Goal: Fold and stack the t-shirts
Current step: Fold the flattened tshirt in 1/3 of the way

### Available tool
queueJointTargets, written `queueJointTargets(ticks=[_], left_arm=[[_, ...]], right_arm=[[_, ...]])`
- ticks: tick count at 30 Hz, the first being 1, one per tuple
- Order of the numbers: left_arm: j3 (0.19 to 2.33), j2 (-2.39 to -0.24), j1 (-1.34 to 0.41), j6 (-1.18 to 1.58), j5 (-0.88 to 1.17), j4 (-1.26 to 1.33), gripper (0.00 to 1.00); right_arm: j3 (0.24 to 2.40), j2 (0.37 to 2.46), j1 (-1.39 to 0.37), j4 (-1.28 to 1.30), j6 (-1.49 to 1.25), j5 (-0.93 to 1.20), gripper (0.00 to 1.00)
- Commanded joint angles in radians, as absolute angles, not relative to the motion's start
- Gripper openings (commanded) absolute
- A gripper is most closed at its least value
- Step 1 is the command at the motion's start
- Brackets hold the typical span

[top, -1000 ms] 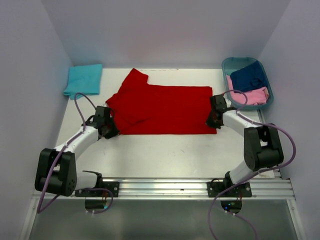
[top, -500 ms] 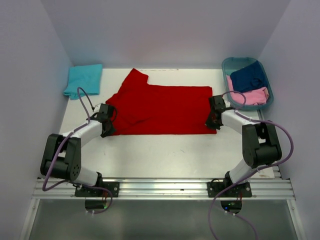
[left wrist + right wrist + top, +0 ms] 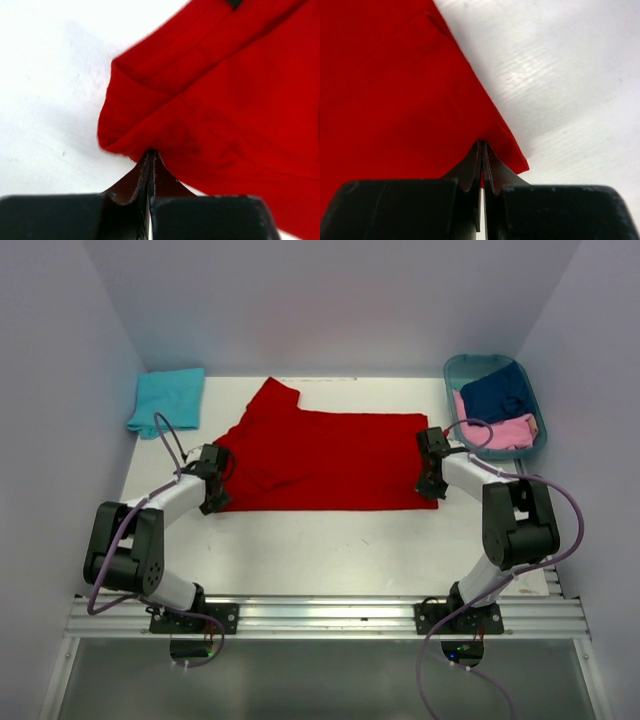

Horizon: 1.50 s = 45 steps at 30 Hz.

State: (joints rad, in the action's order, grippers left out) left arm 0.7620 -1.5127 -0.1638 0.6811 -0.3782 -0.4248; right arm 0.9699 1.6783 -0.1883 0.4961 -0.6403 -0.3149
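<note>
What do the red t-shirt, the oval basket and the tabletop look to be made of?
The red t-shirt looks like soft, matte knit cloth, probably cotton: it creases and folds at the sleeve. The oval basket seems teal plastic: a smooth, rigid, moulded rim. The tabletop is a hard white sheet with a faint sheen; laminate or painted metal, I cannot tell which.

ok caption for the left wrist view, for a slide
Left gripper shut on the edge of the red tee, lying on the white table.
</note>
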Motion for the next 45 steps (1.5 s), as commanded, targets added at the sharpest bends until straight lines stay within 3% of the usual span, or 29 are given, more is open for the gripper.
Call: queueJointTargets(ticks=[1, 12, 21, 24, 25, 29, 34, 45], left_arm=[[0.759, -1.448, -0.150, 0.719, -0.344, -0.609, 0.00], [0.664, -1.207, -0.152, 0.778, -0.111, -0.735, 0.00], [0.658, -0.914, -0.155, 0.726, 0.058, -0.599, 0.00], [0.692, -0.969, -0.153, 0.700, 0.061, -0.494, 0.00], [0.701, -1.000, -0.153, 0.690, 0.070, -0.468, 0.01], [0.719, -1.185, -0.153, 0.706, 0.199, -0.239, 0.23], [0.706, -1.406, -0.155, 0.860, 0.311, 0.045, 0.36], [0.785, -1.595, -0.158, 0.939, 0.278, 0.127, 0.31]], right_arm=[[0.989, 1.681, -0.166, 0.643, -0.658, -0.429, 0.00], [0.927, 1.614, -0.149, 0.666, -0.649, -0.402, 0.00], [0.928, 1.373, -0.161, 0.632, -0.534, -0.154, 0.00], [1.001, 1.322, -0.199, 0.650, -0.496, -0.118, 0.37], [1.024, 1.321, -0.209, 0.660, -0.480, -0.109, 0.54], [1.115, 1.339, -0.251, 0.709, -0.463, -0.098, 0.72], [1.097, 1.321, -0.310, 0.710, -0.492, -0.114, 0.74], [1.025, 1.255, -0.337, 0.704, -0.506, -0.141, 0.75]])
